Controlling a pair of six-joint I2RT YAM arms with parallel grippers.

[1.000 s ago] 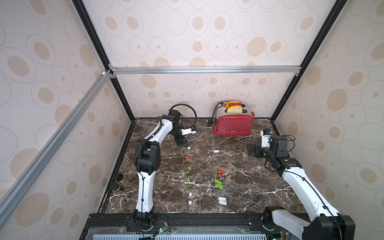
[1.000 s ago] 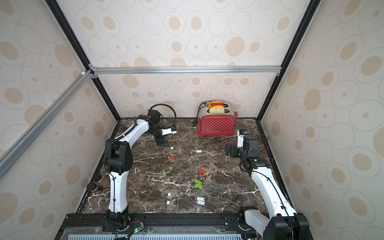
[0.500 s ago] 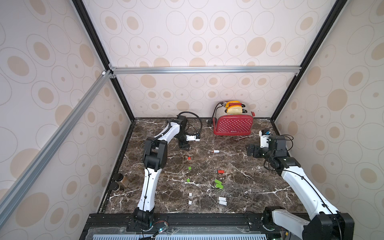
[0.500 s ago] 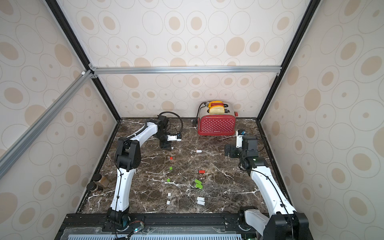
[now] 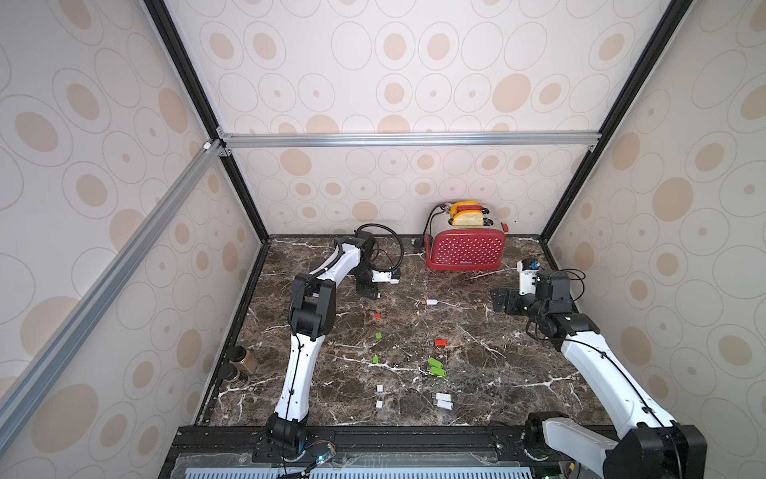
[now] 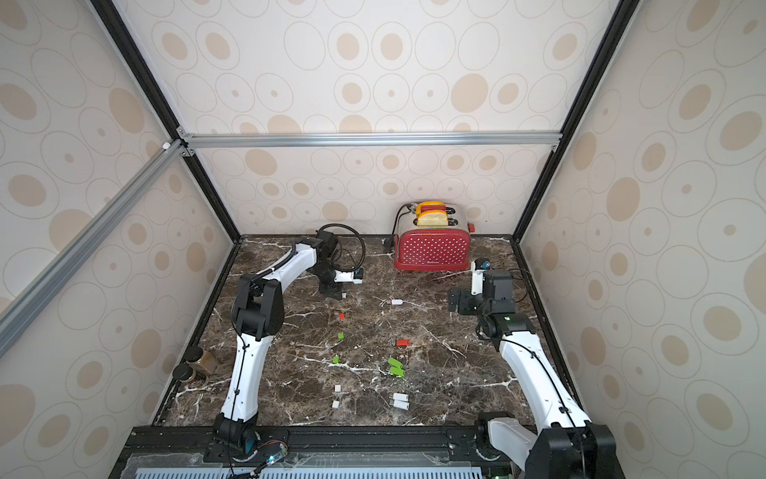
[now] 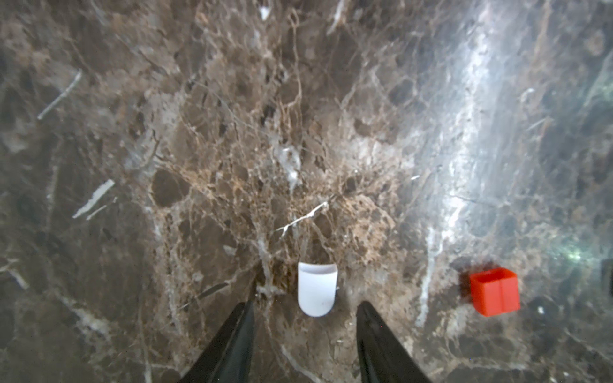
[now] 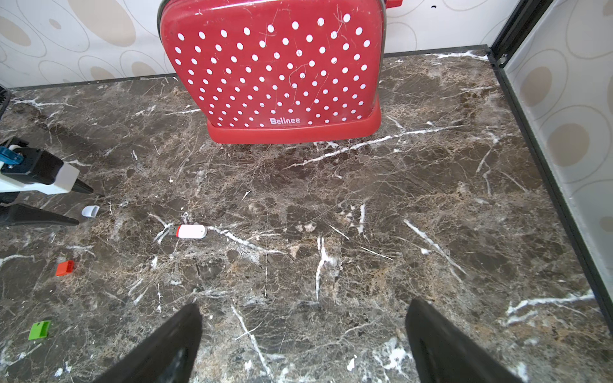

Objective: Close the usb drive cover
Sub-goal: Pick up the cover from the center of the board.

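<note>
Cap placement first: the small white cap [image 7: 317, 288] lies flat on the marble tabletop [image 7: 232, 132] between the two dark fingertips of the left gripper [image 7: 306, 301]. A strip of bare stone shows on either side of it, so these jaws stand apart and clamp nothing. A red cap [image 7: 494, 291] sits near it, outside the jaws. The white usb drive [image 8: 190, 231] lies apart from the white cap on open stone in front of the toaster [image 8: 275, 73], its metal plug uncovered and turned toward the left gripper. In both top views the drive rests between the two arms. The right gripper [image 8: 303, 311] hangs over bare marble with its jaws spread wide and nothing between them, the drive lying well beyond its tips. White lettering along the lower edge of the toaster's red, white-dotted side reads "Belinee".
</note>
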